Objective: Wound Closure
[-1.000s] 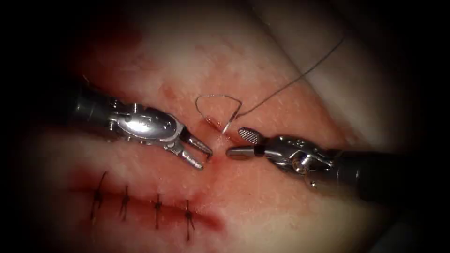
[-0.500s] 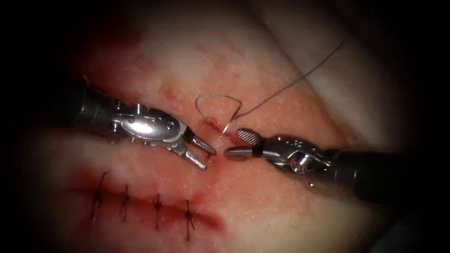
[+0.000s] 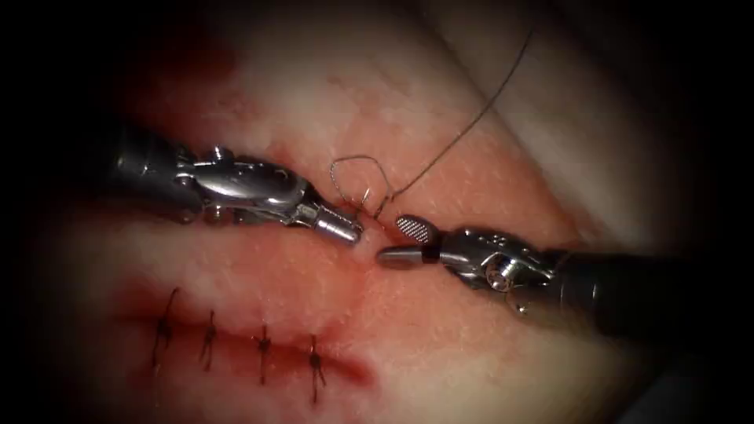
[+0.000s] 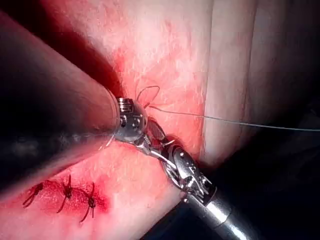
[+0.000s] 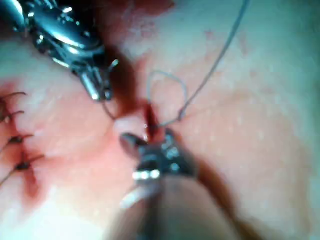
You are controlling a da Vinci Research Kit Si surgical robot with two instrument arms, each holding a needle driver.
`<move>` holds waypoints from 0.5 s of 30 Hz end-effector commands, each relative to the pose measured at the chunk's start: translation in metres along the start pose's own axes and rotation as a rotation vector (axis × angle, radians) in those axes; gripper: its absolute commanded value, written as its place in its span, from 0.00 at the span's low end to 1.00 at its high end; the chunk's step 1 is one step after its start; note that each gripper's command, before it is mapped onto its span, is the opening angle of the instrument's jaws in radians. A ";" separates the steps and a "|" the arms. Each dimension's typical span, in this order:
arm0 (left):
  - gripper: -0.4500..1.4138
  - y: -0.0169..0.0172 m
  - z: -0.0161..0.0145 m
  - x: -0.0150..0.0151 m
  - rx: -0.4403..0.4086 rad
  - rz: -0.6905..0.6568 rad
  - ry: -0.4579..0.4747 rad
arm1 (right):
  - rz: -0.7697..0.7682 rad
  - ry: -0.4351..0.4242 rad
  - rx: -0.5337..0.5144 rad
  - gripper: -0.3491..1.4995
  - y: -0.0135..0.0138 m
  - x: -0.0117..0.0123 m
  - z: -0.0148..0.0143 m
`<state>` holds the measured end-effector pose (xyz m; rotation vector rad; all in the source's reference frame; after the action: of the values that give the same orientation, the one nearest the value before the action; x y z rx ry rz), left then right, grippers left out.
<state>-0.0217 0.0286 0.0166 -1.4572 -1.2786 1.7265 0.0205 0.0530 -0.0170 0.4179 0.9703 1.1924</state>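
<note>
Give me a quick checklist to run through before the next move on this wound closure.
1. Right hand open, holding nothing: ok.
2. Left hand shut beside the cut: ok.
3. What the left hand grips: the needle.
4. Needle's position, in or out of the tissue: partly out.
5. Thread loops above the cut and trails up to the right, clear of the right hand: ok.
6. Four finished stitches intact: ok.
</note>
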 end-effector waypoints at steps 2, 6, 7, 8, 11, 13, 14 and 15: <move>0.05 -0.0001 0.0001 -0.0003 -0.015 -0.081 -0.008 | 0.001 -0.002 0.001 0.87 0.0000 -0.0004 0.0005; 0.05 0.0005 -0.0005 -0.0003 -0.037 -0.196 -0.023 | 0.001 -0.002 0.001 0.87 0.0000 -0.0004 0.0005; 0.05 0.0006 -0.0007 -0.0003 -0.045 -0.221 -0.029 | 0.001 -0.002 0.001 0.87 0.0000 -0.0004 0.0005; 0.05 0.0010 -0.0011 -0.0001 -0.064 -0.295 -0.037 | 0.001 -0.002 0.001 0.87 0.0000 -0.0004 0.0005; 0.05 0.0017 -0.0017 0.0002 -0.102 -0.376 -0.048 | 0.001 -0.002 0.001 0.87 0.0000 -0.0004 0.0006; 0.05 0.0022 -0.0021 0.0004 -0.122 -0.419 -0.065 | 0.001 -0.002 0.001 0.87 0.0000 -0.0004 0.0006; 0.05 0.0026 -0.0024 0.0004 -0.136 -0.450 -0.076 | 0.001 -0.002 0.001 0.87 0.0000 -0.0004 0.0006; 0.05 0.0035 -0.0029 0.0005 -0.166 -0.517 -0.096 | 0.001 -0.001 0.000 0.87 -0.0001 -0.0004 0.0006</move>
<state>-0.0176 0.0287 0.0124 -0.9890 -1.7271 1.3671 0.0205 0.0530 -0.0171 0.4184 0.9701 1.1927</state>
